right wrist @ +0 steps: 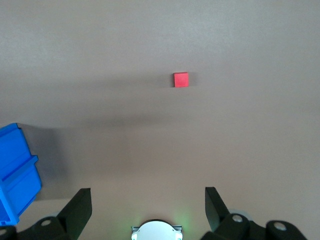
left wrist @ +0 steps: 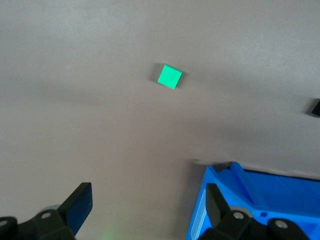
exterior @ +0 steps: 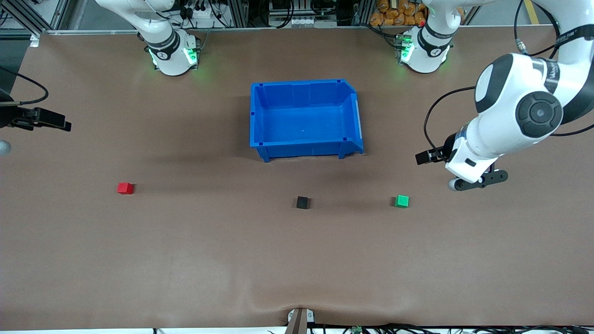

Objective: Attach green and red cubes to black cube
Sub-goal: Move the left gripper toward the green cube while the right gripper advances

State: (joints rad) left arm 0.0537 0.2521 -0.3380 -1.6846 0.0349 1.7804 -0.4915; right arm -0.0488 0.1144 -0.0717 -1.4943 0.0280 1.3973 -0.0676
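Note:
Three tiny cubes lie apart in a loose row on the brown table, all nearer the front camera than the blue bin [exterior: 304,118]. The red cube [exterior: 124,188] [right wrist: 181,79] is toward the right arm's end. The black cube [exterior: 302,202] [left wrist: 315,107] is in the middle. The green cube [exterior: 402,201] [left wrist: 169,76] is toward the left arm's end. My left gripper [left wrist: 147,202] [exterior: 464,170] hangs open and empty over bare table beside the bin. My right gripper [right wrist: 147,205] [exterior: 41,119] hangs open and empty over the right arm's end of the table.
The bin [left wrist: 260,200] [right wrist: 17,175] has nothing in it and stands mid-table close to the arms' bases. The right arm's base [exterior: 171,51] [right wrist: 156,230] and the left arm's base [exterior: 424,48] stand along the table's edge farthest from the front camera. Cables lie along the edge nearest it.

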